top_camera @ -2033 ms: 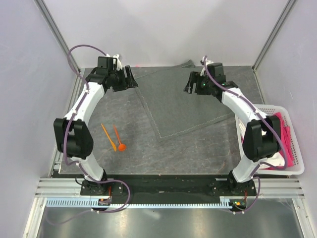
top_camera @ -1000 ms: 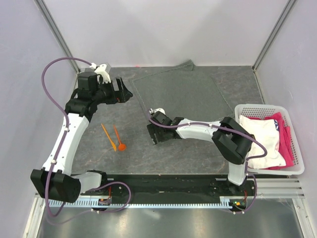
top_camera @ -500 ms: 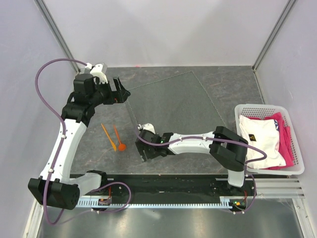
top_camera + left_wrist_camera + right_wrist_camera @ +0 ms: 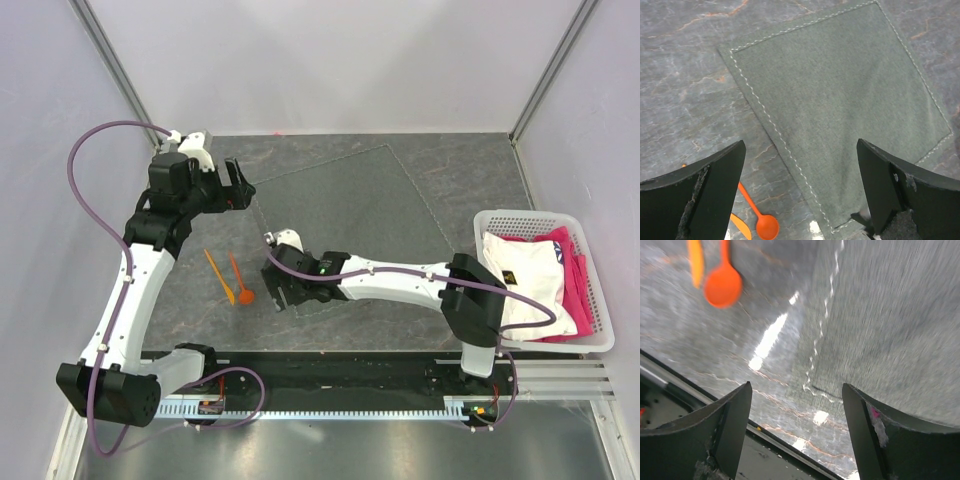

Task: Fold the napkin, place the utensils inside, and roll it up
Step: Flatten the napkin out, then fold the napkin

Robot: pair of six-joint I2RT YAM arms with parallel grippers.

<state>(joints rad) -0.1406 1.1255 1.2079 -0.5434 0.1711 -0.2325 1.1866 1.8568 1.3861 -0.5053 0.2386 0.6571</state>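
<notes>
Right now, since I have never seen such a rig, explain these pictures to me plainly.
Two white robot arms are bolted at the near edge of a table. The big picture looks down from above. The other two come from a camera on each wrist, so the black shapes at their edges are that arm's own fingers. A dark grey napkin lies flat, two orange utensils lie left of it, and a white basket of white and pink fabrics sits at the right. The left tool and right tool are both open, holding nothing.
</notes>
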